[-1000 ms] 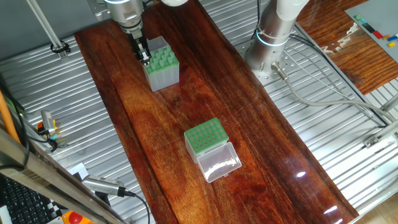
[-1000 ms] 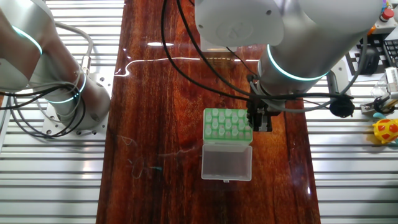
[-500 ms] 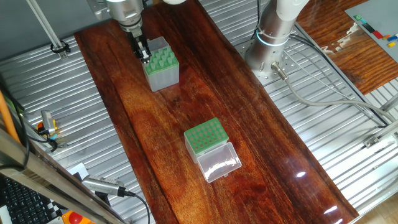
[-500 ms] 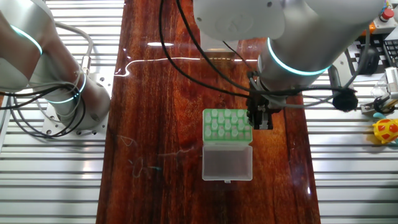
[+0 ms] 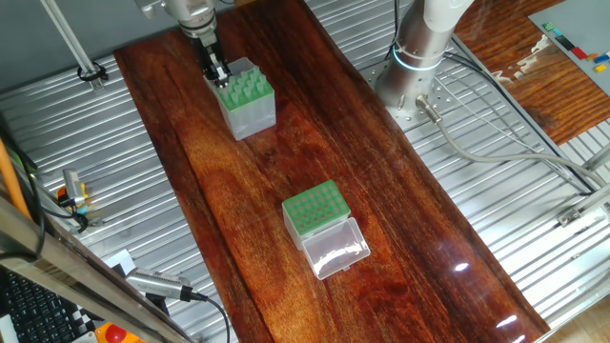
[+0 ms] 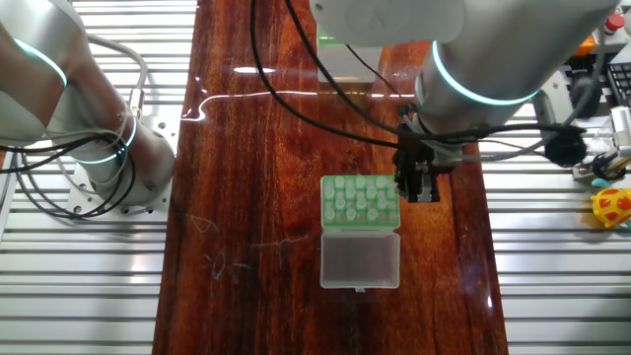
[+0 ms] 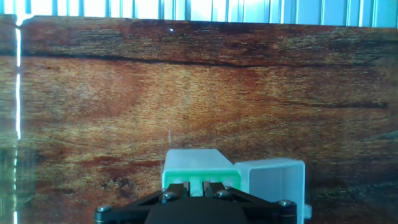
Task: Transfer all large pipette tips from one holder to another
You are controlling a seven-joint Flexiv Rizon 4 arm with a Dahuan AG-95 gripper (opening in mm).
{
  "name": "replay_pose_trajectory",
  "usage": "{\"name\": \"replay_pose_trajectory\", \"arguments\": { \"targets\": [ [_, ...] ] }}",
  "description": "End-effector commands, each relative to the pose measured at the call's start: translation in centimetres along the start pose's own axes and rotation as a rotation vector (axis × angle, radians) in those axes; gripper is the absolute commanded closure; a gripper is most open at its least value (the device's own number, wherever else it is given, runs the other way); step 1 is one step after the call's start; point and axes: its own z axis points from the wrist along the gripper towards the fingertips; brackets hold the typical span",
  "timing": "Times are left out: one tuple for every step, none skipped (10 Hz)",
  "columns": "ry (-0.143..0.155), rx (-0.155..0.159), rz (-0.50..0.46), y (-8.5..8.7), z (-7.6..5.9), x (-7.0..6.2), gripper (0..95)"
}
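At table's far end — claw (image 5: 220, 74) over tall holder's (image 5: 248, 103) left edge | grip unclear | bare wood around

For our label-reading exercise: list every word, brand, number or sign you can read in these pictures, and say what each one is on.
No text can be read in any view.
The taller grey-sided holder: no label visible.
The shorter holder and its clear lid: no label visible.
The gripper and the arm: no legible marking.
The keyboard at the right edge of the other fixed view: keys too small to read.
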Motion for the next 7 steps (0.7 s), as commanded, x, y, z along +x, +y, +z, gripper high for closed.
{"name": "replay_pose_trajectory", "arguments": {
  "targets": [
    [0.003,0.003,0.0,0.2,-0.6,-0.1,95.0],
    [0.001,0.002,-0.001,0.3,-0.9,-0.2,95.0],
    [0.002,0.003,-0.002,0.4,-1.2,-0.3,95.0],
    [0.003,0.003,-0.003,0.5,-1.5,-0.3,95.0],
    [0.002,0.002,-0.004,0.6,-1.7,-0.3,95.0],
    [0.002,0.002,-0.006,0.7,-2.0,-0.3,95.0],
    [0.001,0.002,-0.008,0.9,-2.2,-0.3,95.0]
  ]
}}
